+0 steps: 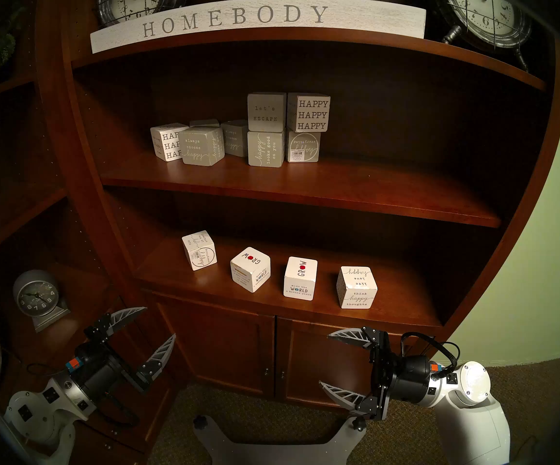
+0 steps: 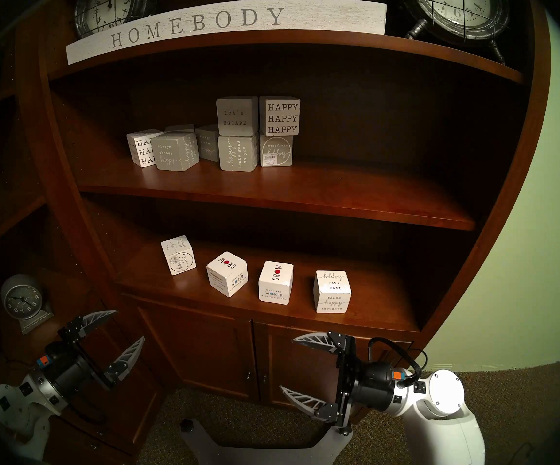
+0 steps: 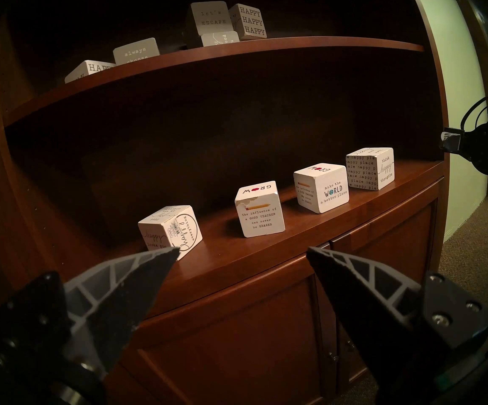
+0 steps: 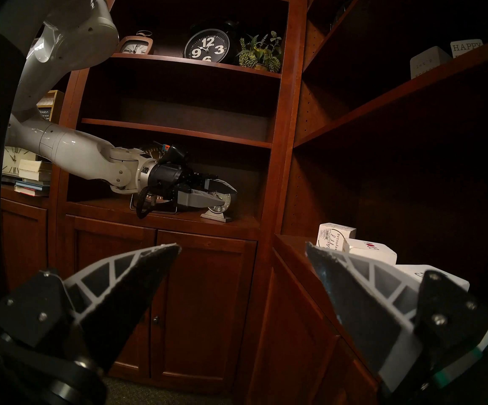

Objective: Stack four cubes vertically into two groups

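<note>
Cubes (image 1: 300, 278) in l-r row, unstacked; both grippers' fingers apart.

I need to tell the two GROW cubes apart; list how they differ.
The left GROW cube sits turned, a corner toward the shelf edge; the right GROW cube sits nearly square-on. In the left wrist view the left one has a chipped top corner; the right one shows none. Both are white, the same size, apart and unstacked.

Four white printed cubes in a spaced row, circled "happy" cube (image 1: 199, 250), two "GROW" cubes (image 1: 250, 269) (image 1: 300, 278), "think happy thoughts" cube (image 1: 356, 287)
</note>
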`<action>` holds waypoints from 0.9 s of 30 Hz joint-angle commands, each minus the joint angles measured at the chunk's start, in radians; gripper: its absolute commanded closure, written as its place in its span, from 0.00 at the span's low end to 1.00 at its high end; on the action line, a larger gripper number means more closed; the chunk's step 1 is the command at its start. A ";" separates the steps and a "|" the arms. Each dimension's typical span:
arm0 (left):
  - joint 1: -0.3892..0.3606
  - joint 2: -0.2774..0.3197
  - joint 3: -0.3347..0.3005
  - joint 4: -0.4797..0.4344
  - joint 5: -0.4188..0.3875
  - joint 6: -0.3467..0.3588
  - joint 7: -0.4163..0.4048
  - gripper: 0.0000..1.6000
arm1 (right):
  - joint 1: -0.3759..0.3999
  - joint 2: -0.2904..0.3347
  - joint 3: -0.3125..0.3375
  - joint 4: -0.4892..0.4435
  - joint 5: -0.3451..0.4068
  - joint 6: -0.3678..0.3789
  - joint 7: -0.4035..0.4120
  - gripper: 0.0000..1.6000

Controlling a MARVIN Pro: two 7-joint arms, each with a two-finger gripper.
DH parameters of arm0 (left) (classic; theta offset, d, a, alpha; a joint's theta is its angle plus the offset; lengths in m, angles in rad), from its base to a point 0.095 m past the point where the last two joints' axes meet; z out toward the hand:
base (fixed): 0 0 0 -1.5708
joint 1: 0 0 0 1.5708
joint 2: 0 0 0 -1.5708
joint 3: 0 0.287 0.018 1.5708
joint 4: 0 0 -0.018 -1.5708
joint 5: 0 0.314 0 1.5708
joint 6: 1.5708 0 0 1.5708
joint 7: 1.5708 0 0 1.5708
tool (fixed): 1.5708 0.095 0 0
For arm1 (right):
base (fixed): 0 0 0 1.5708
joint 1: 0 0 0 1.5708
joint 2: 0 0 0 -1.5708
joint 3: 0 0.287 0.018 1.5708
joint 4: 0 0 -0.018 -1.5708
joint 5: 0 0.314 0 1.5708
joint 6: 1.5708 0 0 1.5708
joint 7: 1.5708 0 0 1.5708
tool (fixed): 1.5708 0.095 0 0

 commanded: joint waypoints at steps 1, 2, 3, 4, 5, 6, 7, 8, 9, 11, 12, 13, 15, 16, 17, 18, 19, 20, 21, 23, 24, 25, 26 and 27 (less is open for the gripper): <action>-0.001 0.000 0.000 -0.011 0.000 -0.001 0.000 0.00 | -0.011 -0.014 0.010 -0.025 -0.003 -0.012 -0.017 0.00; -0.001 0.000 0.000 -0.011 0.000 -0.001 0.000 0.00 | -0.029 -0.030 0.020 -0.043 -0.005 -0.023 -0.036 0.00; -0.001 0.000 0.000 -0.011 0.000 -0.001 0.000 0.00 | -0.048 -0.041 0.029 -0.060 -0.001 -0.013 -0.053 0.00; -0.001 0.000 0.000 -0.011 0.000 -0.001 0.000 0.00 | -0.067 -0.059 0.045 -0.074 0.017 -0.028 -0.063 0.00; -0.001 0.000 0.000 -0.011 0.000 -0.001 0.000 0.00 | -0.080 -0.062 0.053 -0.084 0.028 -0.027 -0.063 0.00; -0.001 0.000 0.000 -0.011 0.000 -0.001 0.000 0.00 | -0.101 -0.080 0.071 -0.100 0.019 -0.043 -0.092 0.00; -0.001 0.000 0.000 -0.011 0.000 -0.001 0.000 0.00 | -0.112 -0.087 0.078 -0.107 0.032 -0.047 -0.093 0.00; -0.001 0.000 0.000 -0.010 0.000 -0.001 0.000 0.00 | -0.130 -0.110 0.092 -0.118 0.019 -0.053 -0.129 0.00; -0.001 0.000 0.000 -0.010 0.000 -0.001 0.000 0.00 | -0.132 -0.124 0.098 -0.123 0.006 -0.058 -0.141 0.00; -0.001 0.000 0.000 -0.010 0.000 -0.001 -0.001 0.00 | -0.147 -0.151 0.102 -0.127 -0.010 -0.058 -0.183 0.00; -0.002 0.000 0.000 -0.010 0.000 -0.001 -0.001 0.00 | -0.142 -0.162 0.101 -0.116 -0.003 -0.044 -0.199 0.00; -0.002 0.000 0.000 -0.010 0.000 -0.001 -0.001 0.00 | -0.142 -0.169 0.099 -0.120 -0.010 -0.042 -0.215 0.00; -0.002 0.000 0.000 -0.010 0.000 -0.001 -0.001 0.00 | -0.139 -0.198 0.098 -0.123 -0.039 -0.064 -0.257 0.00; -0.002 0.000 0.000 -0.010 0.000 -0.001 -0.001 0.00 | -0.130 -0.199 0.090 -0.115 -0.039 -0.064 -0.266 0.00; -0.002 0.000 0.000 -0.010 0.000 -0.001 -0.001 0.00 | -0.127 -0.217 0.087 -0.117 -0.057 -0.059 -0.293 0.00; -0.002 0.000 0.000 -0.010 0.000 -0.001 -0.001 0.00 | -0.118 -0.233 0.083 -0.115 -0.075 -0.070 -0.315 0.00; -0.002 0.000 0.000 -0.010 0.000 -0.001 -0.001 0.00 | -0.109 -0.235 0.078 -0.111 -0.082 -0.069 -0.325 0.00; -0.002 0.000 0.000 -0.010 0.000 -0.002 -0.001 0.00 | -0.100 -0.247 0.076 -0.111 -0.087 -0.070 -0.343 0.00; -0.002 0.000 0.000 -0.010 0.000 -0.001 -0.001 0.00 | -0.096 -0.269 0.075 -0.117 -0.111 -0.074 -0.375 0.00; -0.002 0.000 0.000 -0.010 0.000 -0.002 -0.001 0.00 | -0.079 -0.282 0.073 -0.118 -0.131 -0.077 -0.400 0.00; -0.002 0.000 0.000 -0.010 0.000 -0.002 -0.001 0.00 | -0.071 -0.293 0.070 -0.118 -0.145 -0.077 -0.419 0.00; -0.002 0.000 0.000 -0.010 0.000 -0.002 -0.001 0.00 | -0.066 -0.309 0.070 -0.120 -0.171 -0.077 -0.443 0.00; -0.002 0.000 0.000 -0.010 0.000 -0.002 -0.001 0.00 | -0.056 -0.318 0.068 -0.116 -0.184 -0.077 -0.458 0.00; -0.002 0.000 0.000 -0.010 0.000 -0.001 -0.001 0.00 | -0.053 -0.323 0.058 -0.117 -0.200 -0.072 -0.499 0.00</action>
